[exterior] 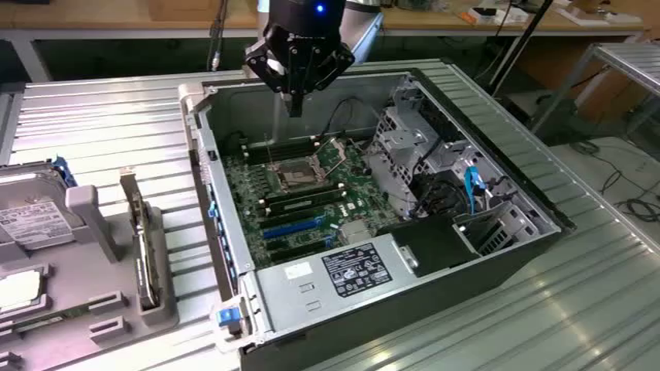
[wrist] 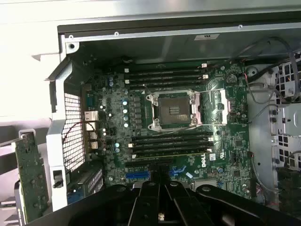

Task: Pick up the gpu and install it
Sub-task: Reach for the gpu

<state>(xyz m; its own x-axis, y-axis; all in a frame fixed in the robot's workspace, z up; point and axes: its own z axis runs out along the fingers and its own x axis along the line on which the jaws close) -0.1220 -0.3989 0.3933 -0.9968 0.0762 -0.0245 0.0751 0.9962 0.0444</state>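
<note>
The case [exterior: 413, 317] lies open on its side, and I call every place from it. Beside the case, on the exterior view's left, sits the tray [exterior: 103, 232]. Inside the case is the motherboard [exterior: 309, 185], with an empty socket in the middle and blue slots [exterior: 294, 229] towards the near end.

My gripper [exterior: 295, 104] hangs over the inside of the case and looks straight down onto the motherboard. The fingers are pressed together with nothing between them.

The gpu [exterior: 144, 247] is outside the case, well apart from me. It stands on edge in a tray slot, with its bracket end towards the far side. Nothing is installed yet.

I judge the gpu to be light and stiff, but thin and fragile: bare parts on the faces, contacts along the bottom edge. It is not slippery, though it has little to bite on. The free top edge looks the best hold, pinched across the card's thickness near the middle so it lifts level. The bracket seems sturdier, but it sits off balance.
</note>
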